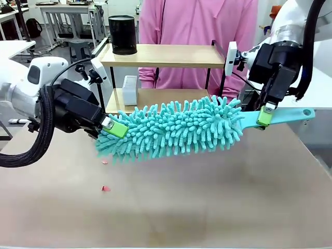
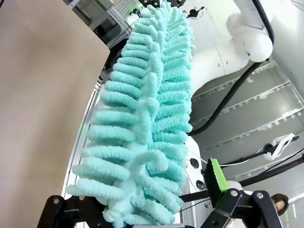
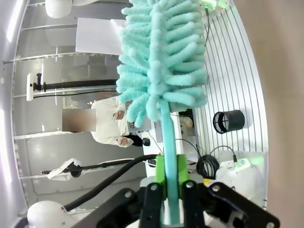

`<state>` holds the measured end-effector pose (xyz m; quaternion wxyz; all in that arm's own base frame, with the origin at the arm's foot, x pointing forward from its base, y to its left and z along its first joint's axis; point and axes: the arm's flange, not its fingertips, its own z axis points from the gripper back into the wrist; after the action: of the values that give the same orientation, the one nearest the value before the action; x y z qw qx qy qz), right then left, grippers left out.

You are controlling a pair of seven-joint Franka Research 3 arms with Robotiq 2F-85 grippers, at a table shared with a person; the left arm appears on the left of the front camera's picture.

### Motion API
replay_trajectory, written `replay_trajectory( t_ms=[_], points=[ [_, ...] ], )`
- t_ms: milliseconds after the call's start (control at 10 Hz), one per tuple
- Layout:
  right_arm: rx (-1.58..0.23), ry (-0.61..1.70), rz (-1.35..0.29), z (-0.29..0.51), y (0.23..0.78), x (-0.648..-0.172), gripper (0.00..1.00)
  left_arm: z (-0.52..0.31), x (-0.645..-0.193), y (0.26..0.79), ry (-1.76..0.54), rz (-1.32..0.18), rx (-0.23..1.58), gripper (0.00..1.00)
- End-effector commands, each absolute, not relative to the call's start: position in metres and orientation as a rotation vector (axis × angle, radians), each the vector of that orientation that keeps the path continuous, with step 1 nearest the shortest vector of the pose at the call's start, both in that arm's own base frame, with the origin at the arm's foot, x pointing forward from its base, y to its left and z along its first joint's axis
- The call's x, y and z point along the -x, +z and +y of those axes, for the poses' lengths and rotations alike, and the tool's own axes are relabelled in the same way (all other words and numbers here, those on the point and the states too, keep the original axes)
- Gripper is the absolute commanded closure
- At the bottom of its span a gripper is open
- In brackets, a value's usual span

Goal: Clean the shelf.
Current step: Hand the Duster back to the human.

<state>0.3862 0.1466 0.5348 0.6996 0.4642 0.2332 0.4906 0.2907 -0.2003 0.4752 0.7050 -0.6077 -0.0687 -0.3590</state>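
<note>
A teal duster (image 1: 174, 127) hangs before the shelf (image 1: 161, 56), the right gripper (image 1: 265, 115) clamping its handle, the left gripper (image 1: 114, 126) half-closed around its fluffy tip. No readable writing.

Teal duster (image 1: 171, 127) between tools, shelf (image 1: 161, 57) behind

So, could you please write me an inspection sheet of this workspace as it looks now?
Surface: table, beige, two small pink scraps near the left gripper.
Job's things: shelf at the far edge; teal duster held in the air before it.
Clutter: black cup on the top board, white box on the lower board.
Grippers: left gripper at the duster's fluffy tip, grip unclear; right gripper shut on the handle.
Cables: black hose along the left arm.
Surroundings: person in pink behind the shelf.
</note>
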Motion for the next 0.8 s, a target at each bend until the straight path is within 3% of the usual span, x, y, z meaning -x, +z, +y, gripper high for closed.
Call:
replay_trajectory(
  t_ms=[0,100,200,400,500,700],
  points=[
    [-1.072,1.11,0.496,0.1462,0.5337,-0.3808,0.88,-0.1979,-0.2899,0.4719,-0.795,-0.192,1.373,0.57],
    [-1.072,1.112,0.498,0.1463,0.5338,-0.3811,0.88,-0.1981,-0.2908,0.4719,-0.788,-0.208,1.37,0.6],
    [-1.07,1.112,0.502,0.1467,0.534,-0.3811,0.88,-0.1982,-0.2918,0.4714,-0.786,-0.218,1.363,1.0],
    [-1.071,1.115,0.506,0.1483,0.5339,-0.3817,0.88,-0.1977,-0.2939,0.4698,-0.774,-0.216,1.378,1.0],
    [-1.07,1.113,0.507,0.1484,0.5337,-0.3819,0.88,-0.1976,-0.2937,0.4699,-0.777,-0.212,1.379,0.86],
    [-1.068,1.11,0.495,0.1486,0.5343,-0.3819,0.88,-0.1964,-0.2933,0.4709,-0.783,-0.214,1.377,1.0]
  ],
)
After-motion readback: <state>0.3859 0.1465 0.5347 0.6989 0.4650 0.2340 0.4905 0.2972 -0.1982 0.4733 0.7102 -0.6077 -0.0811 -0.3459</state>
